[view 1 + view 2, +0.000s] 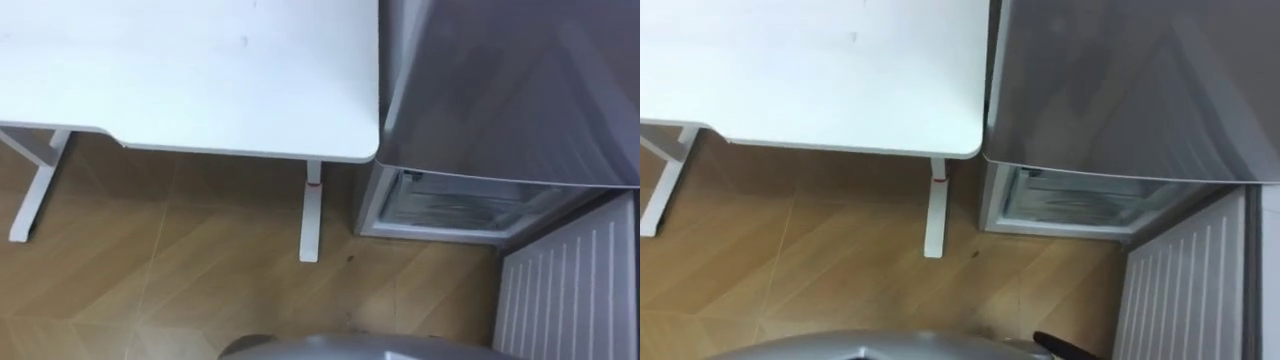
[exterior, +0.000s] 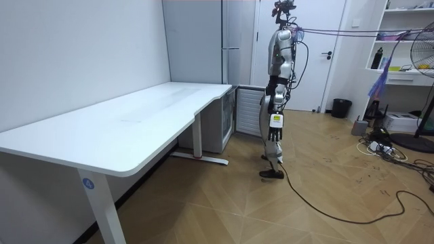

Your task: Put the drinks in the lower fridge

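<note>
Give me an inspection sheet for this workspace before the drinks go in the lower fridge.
Surface: white desk, nothing seen on it.
Job's things: no drinks seen; lower fridge open, its door swung to the robot's right.
Clutter: nothing seen.
Robot hands: left robot hand hangs beside its leg.
Cables: loose tangle on the floor at the room view's right.
Surroundings: wood floor, dark bin.

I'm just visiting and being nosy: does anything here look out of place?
Only the fridge's lower door, which stands open, baring the white compartment. Nothing looks spilled or broken.
</note>
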Tool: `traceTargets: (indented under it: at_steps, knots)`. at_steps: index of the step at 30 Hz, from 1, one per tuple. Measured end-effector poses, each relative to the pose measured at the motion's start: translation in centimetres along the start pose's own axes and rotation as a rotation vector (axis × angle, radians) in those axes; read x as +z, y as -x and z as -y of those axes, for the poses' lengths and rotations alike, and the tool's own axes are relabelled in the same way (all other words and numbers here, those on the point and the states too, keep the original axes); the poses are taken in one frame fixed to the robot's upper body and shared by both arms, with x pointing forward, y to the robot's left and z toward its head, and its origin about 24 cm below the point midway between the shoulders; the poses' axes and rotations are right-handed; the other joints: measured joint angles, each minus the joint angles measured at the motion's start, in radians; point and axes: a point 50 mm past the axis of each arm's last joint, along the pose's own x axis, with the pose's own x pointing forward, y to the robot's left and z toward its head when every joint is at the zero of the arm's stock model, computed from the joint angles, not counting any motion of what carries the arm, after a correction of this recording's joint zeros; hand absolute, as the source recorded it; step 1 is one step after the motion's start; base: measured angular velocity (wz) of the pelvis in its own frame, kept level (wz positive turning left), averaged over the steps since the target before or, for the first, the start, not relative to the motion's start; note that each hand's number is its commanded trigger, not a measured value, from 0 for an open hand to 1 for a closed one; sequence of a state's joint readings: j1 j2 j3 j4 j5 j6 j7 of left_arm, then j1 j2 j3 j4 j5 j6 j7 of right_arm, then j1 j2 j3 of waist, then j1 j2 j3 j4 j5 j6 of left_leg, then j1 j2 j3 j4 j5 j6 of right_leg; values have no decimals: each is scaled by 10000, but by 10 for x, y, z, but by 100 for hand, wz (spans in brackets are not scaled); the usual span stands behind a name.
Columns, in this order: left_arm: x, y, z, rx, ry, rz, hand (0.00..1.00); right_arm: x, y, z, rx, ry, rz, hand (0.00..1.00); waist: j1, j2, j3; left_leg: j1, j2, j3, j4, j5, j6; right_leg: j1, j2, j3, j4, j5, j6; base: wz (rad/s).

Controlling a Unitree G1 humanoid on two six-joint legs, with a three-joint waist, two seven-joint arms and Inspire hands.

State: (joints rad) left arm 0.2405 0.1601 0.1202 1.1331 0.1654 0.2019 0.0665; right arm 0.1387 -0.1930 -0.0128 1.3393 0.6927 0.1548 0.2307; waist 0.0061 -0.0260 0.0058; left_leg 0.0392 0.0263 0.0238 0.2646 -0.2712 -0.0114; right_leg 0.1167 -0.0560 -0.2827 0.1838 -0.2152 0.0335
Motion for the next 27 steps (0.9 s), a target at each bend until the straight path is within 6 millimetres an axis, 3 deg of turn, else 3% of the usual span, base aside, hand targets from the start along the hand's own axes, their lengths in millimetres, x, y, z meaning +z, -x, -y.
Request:
traceTargets:
  at_steps: [13, 18, 27]
  knots:
    - [14, 0, 2, -53, -236, 291, 0, -4, 0, 0, -162, 124, -158, 0, -17, -156, -26, 258, 54, 233, -67, -1, -1, 72, 31, 204, 20, 11, -18, -5]
    - [15, 0, 3, 90, -1228, 287, 0, -3, -1, 0, -200, 573, -218, 0, -35, -269, -19, 272, 102, 318, -88, -5, -9, 48, 75, 329, 16, 36, -56, -5]
    - [15, 1, 14, -109, -1839, 156, 0, 5, -2, -5, -476, 1385, -189, 0, -6, -259, -20, 258, 163, 443, -115, -6, -31, 37, 126, 397, 0, 66, -91, -3]
